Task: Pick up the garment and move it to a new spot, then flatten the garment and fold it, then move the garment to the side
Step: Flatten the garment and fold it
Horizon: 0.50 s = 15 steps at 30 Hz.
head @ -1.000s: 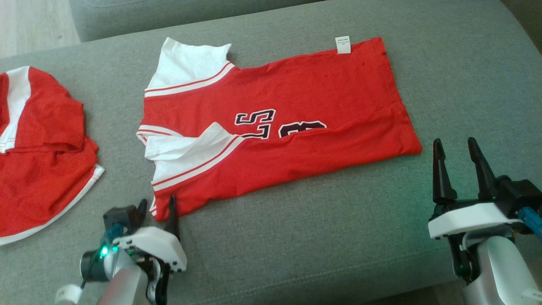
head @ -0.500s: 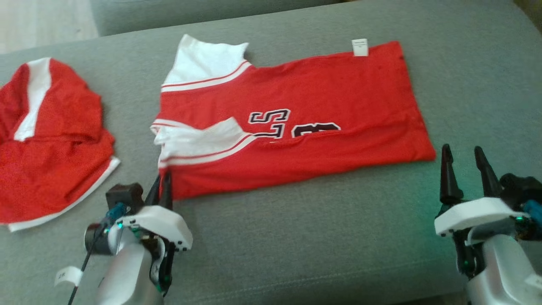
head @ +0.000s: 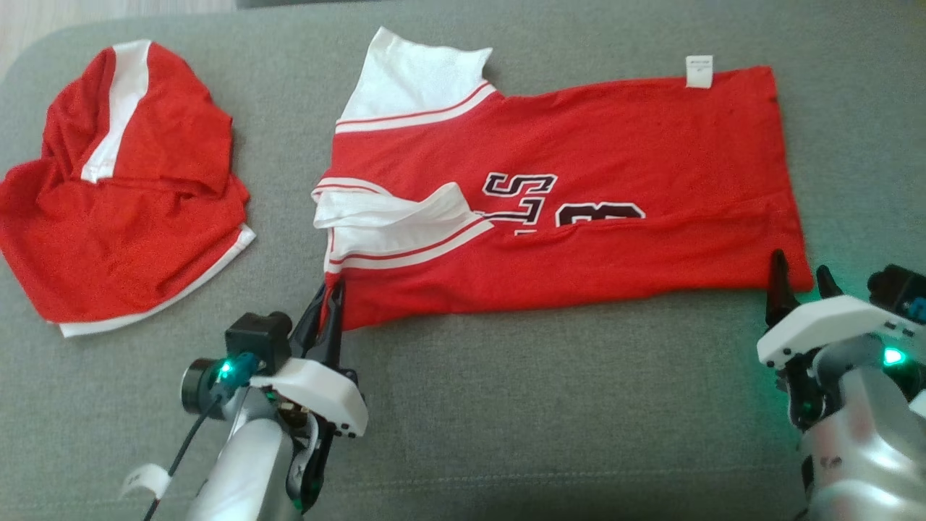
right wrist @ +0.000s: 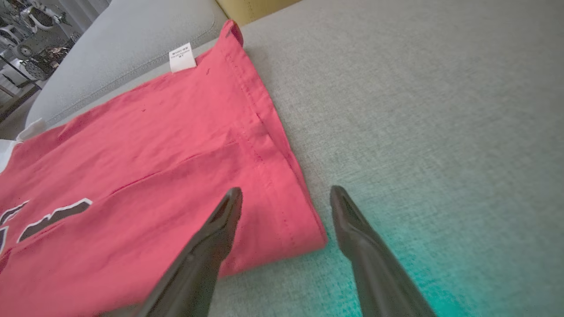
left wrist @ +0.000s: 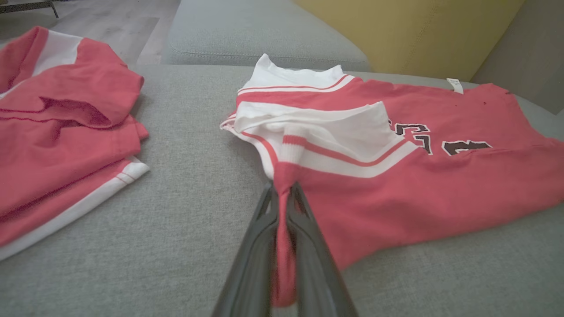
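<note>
Grey sofa cushion (head: pixel 550 412), left to right: spare red-and-white jersey (head: pixel 130 195); left gripper (head: pixel 330 300) clenched on the near left corner of the garment (head: pixel 579 145), which lies flat mid-cushion; right gripper (head: pixel 801 264), fingers spread, at its near right corner. Beyond: wooden floor (left wrist: pixel 110 17), yellow panel (left wrist: pixel 418 31).

The jersey (head: pixel 579 145) is red, with white sleeves (head: pixel 412 72) striped red, black white-edged numerals (head: pixel 522 194) and a white tag (head: pixel 699 71). The other garment (head: pixel 130 231) is red with white bands. The sofa (head: pixel 542 420) is grey, lit green in one patch.
</note>
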Available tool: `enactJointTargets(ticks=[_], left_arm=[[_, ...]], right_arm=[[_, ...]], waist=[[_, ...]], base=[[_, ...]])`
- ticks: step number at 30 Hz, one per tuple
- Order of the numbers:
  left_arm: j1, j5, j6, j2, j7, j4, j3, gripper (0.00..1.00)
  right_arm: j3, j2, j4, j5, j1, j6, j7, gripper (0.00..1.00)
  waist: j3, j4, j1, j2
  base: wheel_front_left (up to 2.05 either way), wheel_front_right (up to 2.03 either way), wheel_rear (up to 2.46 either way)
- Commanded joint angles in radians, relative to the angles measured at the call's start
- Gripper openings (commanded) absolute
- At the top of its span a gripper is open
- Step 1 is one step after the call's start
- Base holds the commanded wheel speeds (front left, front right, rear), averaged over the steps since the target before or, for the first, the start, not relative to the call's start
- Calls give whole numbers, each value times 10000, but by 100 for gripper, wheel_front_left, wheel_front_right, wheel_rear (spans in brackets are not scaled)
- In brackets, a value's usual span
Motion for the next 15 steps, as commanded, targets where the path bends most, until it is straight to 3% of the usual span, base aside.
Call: enactJointTargets(ticks=[1,6,7,8,15], left_arm=[[-301,16,36,87,-58,-347,205,0],[-431,-13,91,85,-58,-343,119,0],[-450,-22,102,85,-58,-325,121,0],[-465,-31,112,85,-58,-302,126,0],[-390,-91,183,88,-58,17,249,0]], right_arm=[[174,-228,56,-109,-473,-7,45,100],[214,-381,966,-272,-984,-7,72,100],[253,-387,1116,-266,-1065,-7,79,44],[305,-394,1238,-253,-1134,-7,53,0],[1040,-663,1589,-270,-1276,-7,-255,0]], waist=[[181,88,0,0],[342,110,0,0],[352,104,0,0],[352,95,0,0],[-45,-125,0,0]], base=[[0,0,0],[0,0,0],[0,0,0],[0,0,0],[0,0,0]])
